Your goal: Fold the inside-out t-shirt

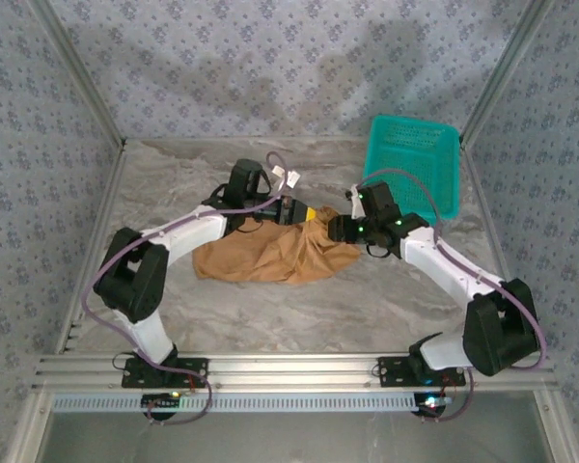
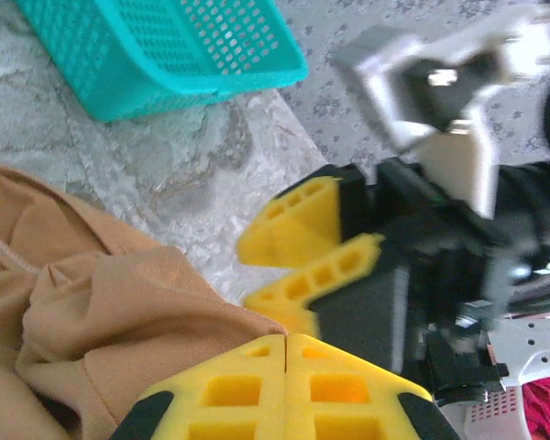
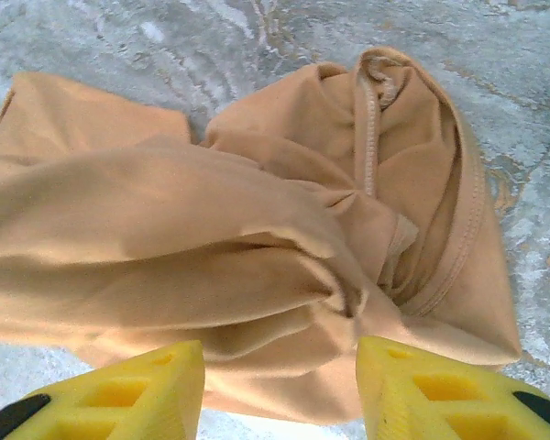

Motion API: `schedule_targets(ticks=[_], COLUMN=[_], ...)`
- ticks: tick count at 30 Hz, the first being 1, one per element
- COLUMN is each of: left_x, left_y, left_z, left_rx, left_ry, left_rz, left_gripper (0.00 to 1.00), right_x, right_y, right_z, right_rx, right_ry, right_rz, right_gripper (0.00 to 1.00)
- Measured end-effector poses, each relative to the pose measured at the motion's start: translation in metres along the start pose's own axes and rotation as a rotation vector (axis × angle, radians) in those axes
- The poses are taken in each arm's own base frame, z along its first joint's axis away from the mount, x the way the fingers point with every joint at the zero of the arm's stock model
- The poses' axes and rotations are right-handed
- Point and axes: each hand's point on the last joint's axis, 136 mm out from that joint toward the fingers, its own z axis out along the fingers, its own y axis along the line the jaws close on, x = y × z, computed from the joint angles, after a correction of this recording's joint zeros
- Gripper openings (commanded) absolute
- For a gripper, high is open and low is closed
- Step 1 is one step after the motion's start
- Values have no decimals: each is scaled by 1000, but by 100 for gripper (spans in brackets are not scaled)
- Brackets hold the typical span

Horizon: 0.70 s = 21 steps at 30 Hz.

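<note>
From above, we see the inside-out t-shirt (image 1: 270,256) lying crumpled in a tan heap in the middle of the marble-patterned table (image 1: 318,309), between the two arms. The left gripper (image 1: 307,213) sits at the shirt's far right corner, and the right gripper (image 1: 340,230) is just beside it on the right. A teal mesh basket (image 1: 415,164) stands in the far right corner, well apart from the shirt.

From the left wrist, we see the left gripper (image 2: 285,341) with its yellow fingers pressed flat together. A fold of the inside-out t-shirt (image 2: 101,321) is drawn right up to the line where they meet, so it looks pinched there. Just beyond, the right gripper (image 2: 298,252) points at the same corner with its fingers a little apart. The teal mesh basket (image 2: 165,55) lies past a bare stretch of table (image 2: 165,156).

From the right wrist, we see the right gripper (image 3: 280,353) with its two yellow fingers standing well apart and nothing clamped between them. The inside-out t-shirt (image 3: 211,211) is bunched on the table (image 3: 119,37) under and beyond them, its stitched neck band (image 3: 371,119) curling on the right
</note>
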Motion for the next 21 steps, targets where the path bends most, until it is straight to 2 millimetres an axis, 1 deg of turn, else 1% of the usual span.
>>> schedule_targets(ticks=[3,5,8,11,12,15,16,18,21], left_x=[7,9,8,8,8,11,12,15,23], left_y=[9,10,10,10,9,10,12,14,20], left_z=[4,5,5,5,5,4,4,3,1], left_rx=[-5,-5,-1,0,1,-1,-3,-11,-37], left_ry=[17,20,20,20,21,26,27,36,60], left_rz=[-24,-27,-24,-24,-24,-29,-30,-32,-29], left_gripper=[0,0,0,0,0,0,0,0,0], right_x=[0,2,4,6,7,7,6,2,-10], right_y=[3,2,0,-2,-3,-6,-7,-7,-4], right_z=[-1,2,15,35,42,56,59,58,47], right_rx=[-5,-4,-1,-4,-2,8,13,19,25], right_ry=[-3,7,37,76,89,115,117,113,87], right_rz=[-18,-27,-41,-50,-53,-68,-67,-68,-70], right_gripper=[48,49,50,51,48,9,0,0,0])
